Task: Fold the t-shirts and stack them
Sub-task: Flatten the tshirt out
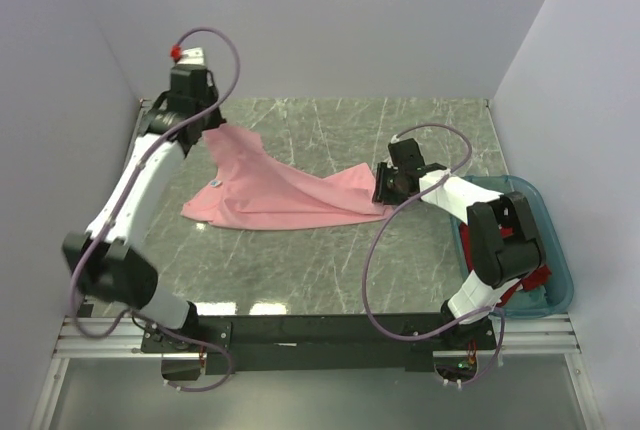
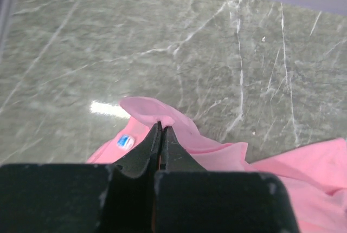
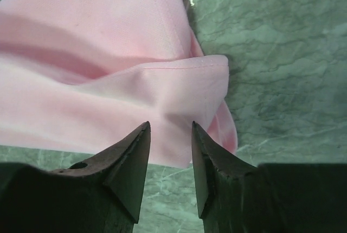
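The light pink t-shirt [image 1: 275, 190] lies stretched across the middle of the table, pulled up at its far left corner. My left gripper [image 1: 205, 130] is shut on that corner; in the left wrist view the closed tips [image 2: 161, 127] pinch a pink fold [image 2: 157, 111] beside a blue label [image 2: 125, 142]. My right gripper [image 1: 382, 190] is open just above the shirt's right end [image 3: 179, 89], its fingers [image 3: 135, 149] spread with cloth under them, gripping nothing. The bright red t-shirt [image 1: 525, 280] lies in the tub, mostly hidden by the right arm.
A teal translucent tub [image 1: 555, 250] stands at the table's right edge by the right arm's base. Grey walls close in the back and both sides. The marble tabletop [image 1: 400, 130] shows bare behind and in front of the pink shirt.
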Robot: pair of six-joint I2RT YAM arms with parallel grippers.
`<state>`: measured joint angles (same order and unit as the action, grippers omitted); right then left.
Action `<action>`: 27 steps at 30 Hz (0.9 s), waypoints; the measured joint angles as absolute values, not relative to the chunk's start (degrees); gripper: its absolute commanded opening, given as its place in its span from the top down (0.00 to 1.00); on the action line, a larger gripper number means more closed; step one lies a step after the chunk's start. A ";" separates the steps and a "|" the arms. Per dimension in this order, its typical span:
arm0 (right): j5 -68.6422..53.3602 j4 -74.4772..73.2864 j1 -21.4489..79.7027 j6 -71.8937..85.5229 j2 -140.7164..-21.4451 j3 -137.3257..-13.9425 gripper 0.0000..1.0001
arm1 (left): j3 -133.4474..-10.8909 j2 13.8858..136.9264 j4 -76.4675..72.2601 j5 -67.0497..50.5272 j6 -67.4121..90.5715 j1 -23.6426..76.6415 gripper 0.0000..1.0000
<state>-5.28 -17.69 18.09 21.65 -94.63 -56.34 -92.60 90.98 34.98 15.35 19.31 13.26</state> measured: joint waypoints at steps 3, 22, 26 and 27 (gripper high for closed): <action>-4.51 -17.78 17.82 21.89 -94.63 -56.34 0.54 | -87.39 82.26 34.54 15.44 19.68 12.01 0.99; -14.55 -15.33 16.62 19.99 -94.65 -56.29 0.44 | -64.84 59.57 36.07 16.40 23.88 7.60 0.99; -16.34 -14.90 16.62 19.77 -94.63 -56.23 0.44 | -62.63 55.99 36.88 16.86 24.84 7.57 0.99; -16.47 -14.85 16.62 19.66 -94.63 -56.23 0.44 | -62.11 54.96 36.99 17.12 24.97 7.57 0.99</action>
